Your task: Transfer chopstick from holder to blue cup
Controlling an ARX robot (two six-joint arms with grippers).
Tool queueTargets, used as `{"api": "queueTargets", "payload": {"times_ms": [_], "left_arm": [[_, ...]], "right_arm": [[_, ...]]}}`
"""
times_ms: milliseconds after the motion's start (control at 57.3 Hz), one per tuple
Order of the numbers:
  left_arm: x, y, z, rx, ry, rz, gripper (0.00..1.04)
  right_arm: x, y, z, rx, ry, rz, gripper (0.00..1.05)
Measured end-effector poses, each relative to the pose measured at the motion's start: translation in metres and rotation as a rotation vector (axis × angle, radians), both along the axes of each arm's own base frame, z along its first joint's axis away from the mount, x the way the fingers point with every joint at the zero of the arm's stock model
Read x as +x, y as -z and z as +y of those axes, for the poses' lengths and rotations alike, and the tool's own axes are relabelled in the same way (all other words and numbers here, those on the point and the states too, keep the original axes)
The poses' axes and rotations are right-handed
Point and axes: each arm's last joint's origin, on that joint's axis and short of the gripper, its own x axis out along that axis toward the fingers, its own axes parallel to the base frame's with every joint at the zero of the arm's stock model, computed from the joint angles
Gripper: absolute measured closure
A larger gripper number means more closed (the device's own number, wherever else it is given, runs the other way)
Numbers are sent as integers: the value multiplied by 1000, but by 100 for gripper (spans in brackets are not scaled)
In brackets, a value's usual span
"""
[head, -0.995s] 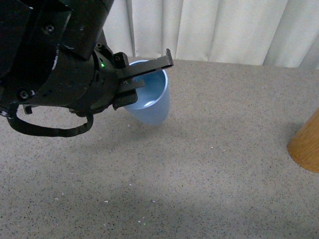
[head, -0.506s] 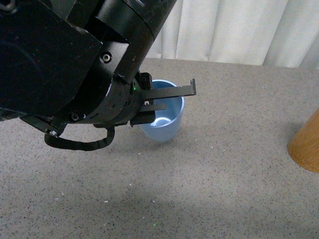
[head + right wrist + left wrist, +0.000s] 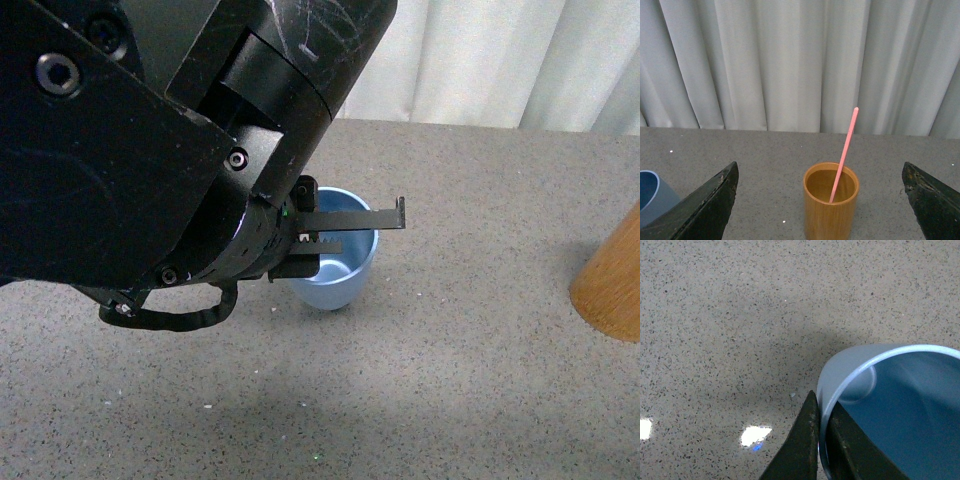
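The blue cup [image 3: 338,268] is held tilted at the speckled grey table [image 3: 450,380], mid-frame in the front view. My left gripper [image 3: 335,230] is shut on its rim, one finger inside and one outside, as the left wrist view [image 3: 821,422] shows on the cup [image 3: 900,410]. The wooden holder [image 3: 612,282] is at the right edge. In the right wrist view the holder [image 3: 831,210] stands upright with one salmon-pink chopstick [image 3: 844,152] leaning in it. My right gripper [image 3: 822,207] is open wide, fingers apart on either side of the holder, still short of it. The cup edge [image 3: 652,197] shows there too.
A pale grey curtain [image 3: 800,60] hangs along the table's far edge. My large black left arm [image 3: 150,150] fills the upper left of the front view and hides the table behind it.
My left arm has carried the blue cup to the right and nearer. The holder has not moved.
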Motion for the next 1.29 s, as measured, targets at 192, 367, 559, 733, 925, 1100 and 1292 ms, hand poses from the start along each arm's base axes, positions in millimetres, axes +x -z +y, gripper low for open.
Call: {"api": "queueTargets", "payload": {"times_ms": [192,367,559,733,925,1100,1292], "left_arm": [[-2,5,-1,23,16,17,101],[-2,5,-2,24,23,20,77],[-2,5,-2,22,26,25,49],[-1,3,-1,-18,-3,23,20],[6,-16,11,-47,-107,-49,7],[11,-25,31,-52,-164,-248,14],[-22,-32,97,-33,-70,-678,43]], "right_arm": [[0,0,0,0,0,0,10],[0,0,0,0,0,0,10],[0,0,0,0,0,0,10],[0,0,0,0,0,0,10],[0,0,0,0,0,0,10],[0,0,0,0,0,0,10],[0,0,0,0,0,0,10]]}}
